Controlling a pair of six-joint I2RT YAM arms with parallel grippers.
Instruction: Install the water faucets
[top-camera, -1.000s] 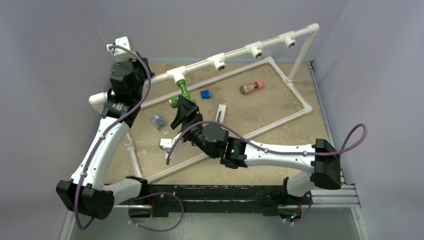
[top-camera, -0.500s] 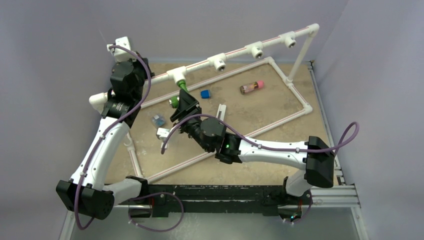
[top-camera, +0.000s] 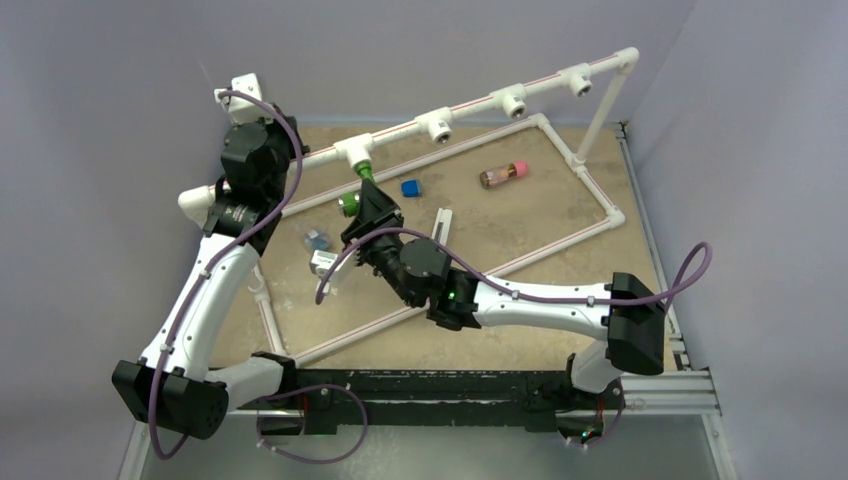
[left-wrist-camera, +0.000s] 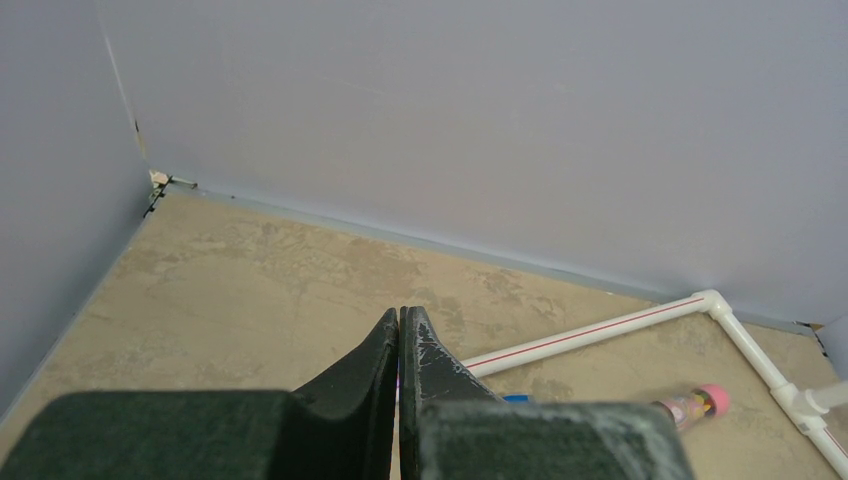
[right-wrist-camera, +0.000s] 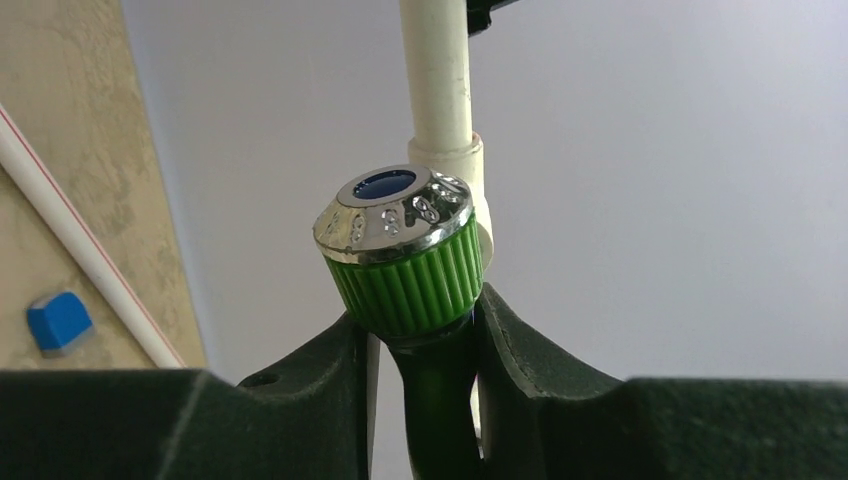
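Observation:
A green water faucet (top-camera: 358, 187) with a chrome-capped ribbed knob (right-wrist-camera: 405, 260) hangs from the leftmost white tee fitting (top-camera: 354, 152) of the raised pipe rail. My right gripper (right-wrist-camera: 420, 340) is shut on the faucet's neck just below the knob, with a finger on each side. From above, the right gripper (top-camera: 366, 208) sits directly under that tee. My left gripper (left-wrist-camera: 400, 318) is shut on nothing, raised at the back left and facing the rear wall.
The rail carries three more tee fittings (top-camera: 437, 124), each with nothing in it. Inside the white floor pipe frame (top-camera: 600, 195) lie a blue block (top-camera: 410, 187), a pink-capped bottle (top-camera: 503, 173), a white strip (top-camera: 441, 224), and a small blue-grey part (top-camera: 317, 240).
The right gripper's jaws have closed in on the faucet's neck, and the right arm has shifted slightly left and forward. The left arm has not moved.

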